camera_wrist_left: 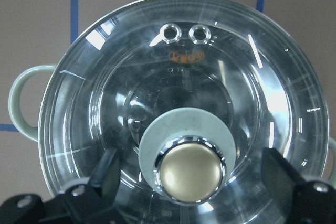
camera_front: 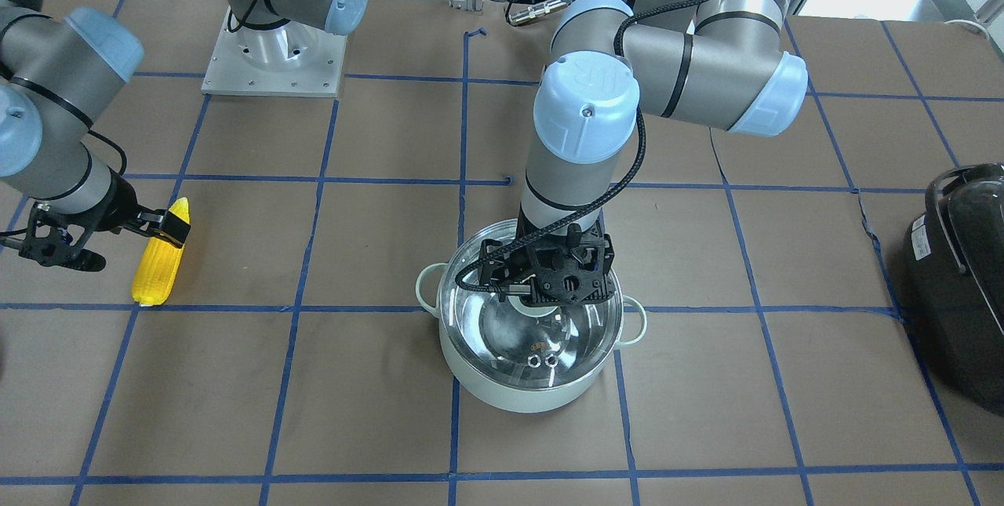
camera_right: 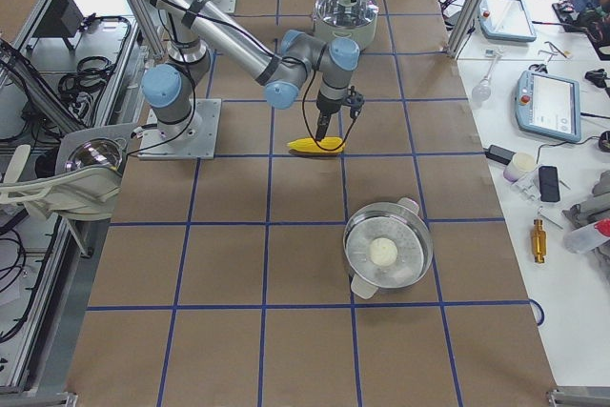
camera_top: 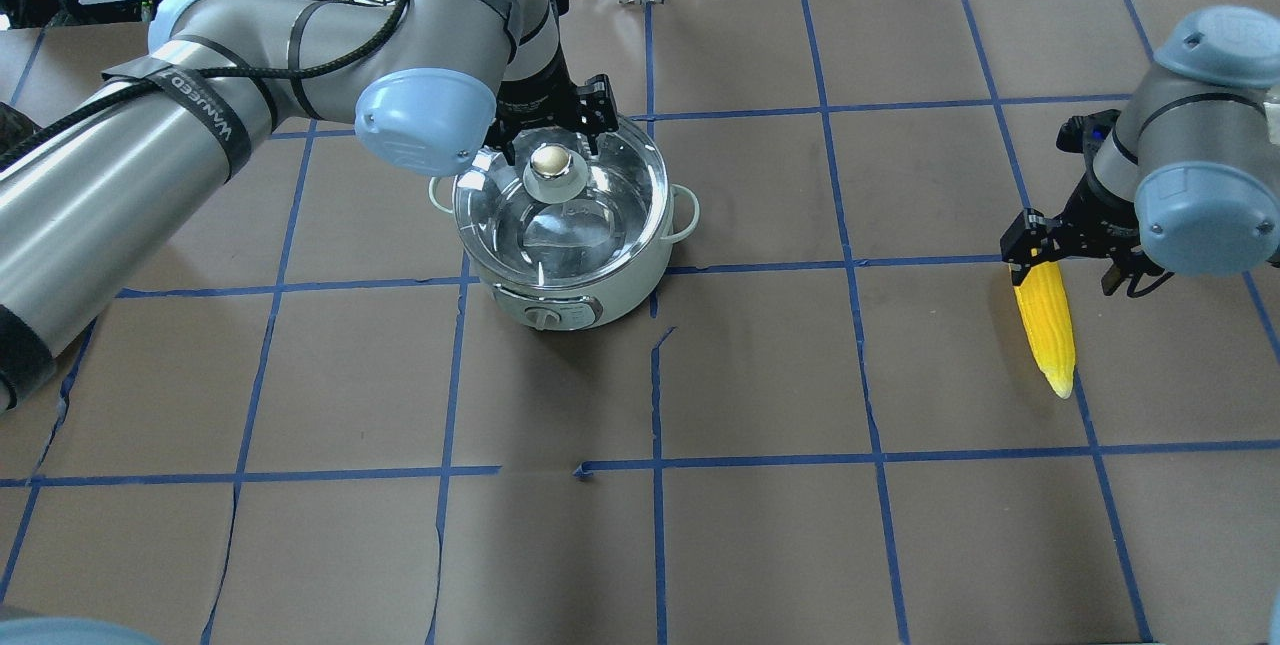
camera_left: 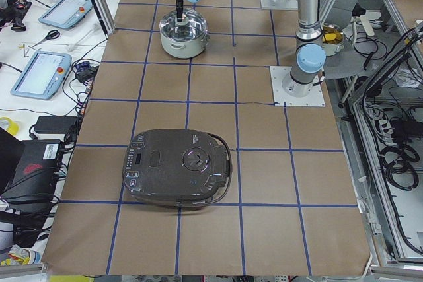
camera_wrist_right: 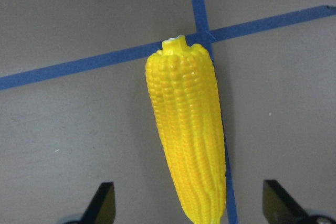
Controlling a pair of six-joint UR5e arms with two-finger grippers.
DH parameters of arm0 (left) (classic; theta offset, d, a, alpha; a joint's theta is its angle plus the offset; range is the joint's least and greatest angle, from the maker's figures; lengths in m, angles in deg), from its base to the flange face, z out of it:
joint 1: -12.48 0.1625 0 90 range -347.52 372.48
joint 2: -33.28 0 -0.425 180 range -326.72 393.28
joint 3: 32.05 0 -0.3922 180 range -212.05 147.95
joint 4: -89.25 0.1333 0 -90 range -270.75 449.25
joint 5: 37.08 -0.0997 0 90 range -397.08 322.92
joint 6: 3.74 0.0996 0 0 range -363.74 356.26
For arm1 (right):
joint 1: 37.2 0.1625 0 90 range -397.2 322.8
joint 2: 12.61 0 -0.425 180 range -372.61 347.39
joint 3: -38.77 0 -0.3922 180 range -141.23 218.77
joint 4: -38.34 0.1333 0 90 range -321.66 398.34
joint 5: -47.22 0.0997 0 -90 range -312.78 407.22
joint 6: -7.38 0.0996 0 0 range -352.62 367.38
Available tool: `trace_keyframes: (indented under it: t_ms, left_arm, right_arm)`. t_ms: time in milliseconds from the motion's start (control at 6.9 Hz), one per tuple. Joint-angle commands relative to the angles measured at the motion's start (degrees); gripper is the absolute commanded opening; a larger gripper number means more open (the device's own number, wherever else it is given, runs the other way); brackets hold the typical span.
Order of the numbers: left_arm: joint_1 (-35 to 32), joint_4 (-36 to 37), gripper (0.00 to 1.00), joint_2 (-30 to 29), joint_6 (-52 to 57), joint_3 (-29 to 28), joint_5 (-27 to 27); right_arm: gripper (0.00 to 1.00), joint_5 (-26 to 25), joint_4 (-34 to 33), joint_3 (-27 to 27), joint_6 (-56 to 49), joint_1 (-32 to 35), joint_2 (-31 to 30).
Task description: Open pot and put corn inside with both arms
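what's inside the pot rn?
Through the pot's glass lid, only bare steel shows, no corn. The knob hides the floor's middle. Corn lies on the table.

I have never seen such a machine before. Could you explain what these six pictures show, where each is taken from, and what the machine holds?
These are two grey jointed robot arms with light-blue caps, fixed at a brown table marked with blue tape. Four pictures come from fixed cameras: one facing the robot, one looking down from above, one at each table end. Two come from cameras on the wrists. The left gripper hangs open around the gold knob of the round glass lid, which is on the pale mint-green pot. The right gripper hangs open over the yellow corn cob lying on the table. Nothing is held yet. A large black appliance also stands on the table.
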Motion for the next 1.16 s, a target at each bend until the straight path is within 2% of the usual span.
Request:
trace_keyframes:
  t_ms: [0,290,435,870,1014]
  left_arm:
    - [-0.03,0.41,0.75,-0.4,0.37,0.36,2.27]
    - [-0.11,-0.38,0.65,-0.13,0.81,0.53,2.29]
    - [-0.11,-0.38,0.63,0.04,0.81,0.97,2.29]
    - [-0.03,-0.64,0.52,0.83,2.46,1.41,2.03]
    - [-0.03,-1.78,0.45,1.1,2.56,1.33,2.02]
  right_arm:
    - [1.0,-0.24,-1.48,-0.74,-0.52,-0.47,2.1]
    - [1.0,0.37,-1.93,-0.74,-0.78,-0.56,3.95]
    - [1.0,-0.42,-5.41,-0.74,-1.13,-0.56,5.87]
    - [1.0,0.1,-6.67,-1.89,-1.04,-0.64,6.68]
    - [0.62,-0.33,-9.64,-1.89,-0.52,-0.64,6.86]
